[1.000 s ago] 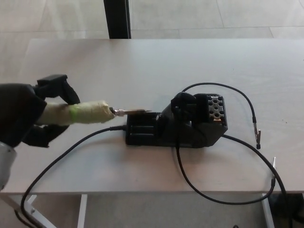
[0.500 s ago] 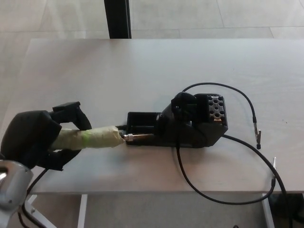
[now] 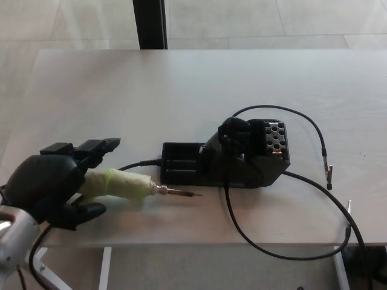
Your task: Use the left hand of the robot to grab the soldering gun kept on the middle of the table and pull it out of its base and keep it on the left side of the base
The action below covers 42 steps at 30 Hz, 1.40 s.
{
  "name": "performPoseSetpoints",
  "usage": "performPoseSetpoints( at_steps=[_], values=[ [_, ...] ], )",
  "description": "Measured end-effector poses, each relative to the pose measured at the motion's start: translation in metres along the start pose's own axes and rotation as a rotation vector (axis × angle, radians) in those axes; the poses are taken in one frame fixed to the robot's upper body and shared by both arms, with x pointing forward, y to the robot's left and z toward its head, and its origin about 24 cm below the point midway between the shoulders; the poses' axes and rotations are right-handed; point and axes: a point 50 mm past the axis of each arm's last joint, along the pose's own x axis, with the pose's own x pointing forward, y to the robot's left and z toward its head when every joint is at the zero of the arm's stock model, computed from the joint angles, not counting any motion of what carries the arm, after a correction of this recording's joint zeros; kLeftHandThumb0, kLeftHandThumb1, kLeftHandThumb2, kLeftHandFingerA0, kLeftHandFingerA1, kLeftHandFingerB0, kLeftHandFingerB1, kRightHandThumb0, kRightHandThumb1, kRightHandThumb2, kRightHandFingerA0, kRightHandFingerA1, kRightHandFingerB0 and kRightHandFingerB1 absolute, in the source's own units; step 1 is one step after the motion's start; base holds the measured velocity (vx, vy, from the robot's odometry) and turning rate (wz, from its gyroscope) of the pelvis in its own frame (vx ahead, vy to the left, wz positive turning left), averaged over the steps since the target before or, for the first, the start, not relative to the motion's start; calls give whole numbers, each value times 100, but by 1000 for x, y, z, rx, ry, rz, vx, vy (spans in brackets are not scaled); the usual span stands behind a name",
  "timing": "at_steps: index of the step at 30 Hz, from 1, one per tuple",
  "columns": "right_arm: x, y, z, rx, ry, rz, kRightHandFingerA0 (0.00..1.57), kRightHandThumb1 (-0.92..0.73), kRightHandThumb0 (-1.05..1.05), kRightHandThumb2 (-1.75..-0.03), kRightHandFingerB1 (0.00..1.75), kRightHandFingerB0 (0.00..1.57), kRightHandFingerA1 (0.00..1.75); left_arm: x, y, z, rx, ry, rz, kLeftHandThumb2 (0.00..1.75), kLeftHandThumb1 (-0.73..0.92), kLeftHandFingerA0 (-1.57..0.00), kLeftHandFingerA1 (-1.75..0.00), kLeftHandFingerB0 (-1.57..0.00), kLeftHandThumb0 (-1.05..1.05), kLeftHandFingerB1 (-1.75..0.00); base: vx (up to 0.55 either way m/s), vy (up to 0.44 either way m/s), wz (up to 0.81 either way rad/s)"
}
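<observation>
The soldering gun (image 3: 124, 185) has a pale tape-wrapped handle with a green band and lies on the table left of the black base (image 3: 225, 161). Its metal tip (image 3: 181, 193) points right, just in front of the base's near left corner. My left hand (image 3: 53, 188) is at the handle's rear end. The fingers (image 3: 97, 147) stretch out straight above the handle with table showing in the gap, and the thumb (image 3: 87, 211) lies below it. The hand is open around the handle. The gun's black cable (image 3: 136, 164) runs from the base towards my hand.
A black cable (image 3: 254, 241) loops from the base over the table's front edge. Another thin lead (image 3: 314, 130) arcs right to a clip (image 3: 329, 175). A dark post (image 3: 150, 24) stands behind the table (image 3: 181, 84). The front edge is close below my hand.
The gun came down and towards the table's front edge, out of line with the base. My left hand's fingers lifted off the handle and straightened.
</observation>
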Motion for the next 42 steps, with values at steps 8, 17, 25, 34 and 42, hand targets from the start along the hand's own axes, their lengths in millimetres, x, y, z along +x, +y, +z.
performPoseSetpoints(
  at_steps=[8,17,25,34,42],
  values=[
    [0,0,0,0,1,0,81,-65,-44,-60,39,49,64,-1,2,-1,96,47,-109,75,57,0,0,0,-70,0,0,0,0],
    [0,0,-1,-4,4,1,80,-65,-44,-60,38,48,64,-12,21,-9,151,98,-138,75,56,0,0,0,-69,0,0,0,0],
    [-1,-1,-2,-2,7,0,82,-62,-45,-59,38,49,63,-38,63,-20,87,153,18,75,58,0,0,0,-65,0,0,0,0],
    [0,0,-2,-6,7,4,79,-65,-44,-60,38,47,66,-83,84,-50,-64,314,196,58,70,0,0,0,-65,0,0,0,0],
    [0,1,-2,-10,9,7,80,-63,-46,-59,38,48,66,-147,48,-95,-340,626,294,62,78,0,0,0,-61,0,0,0,0]
  ],
)
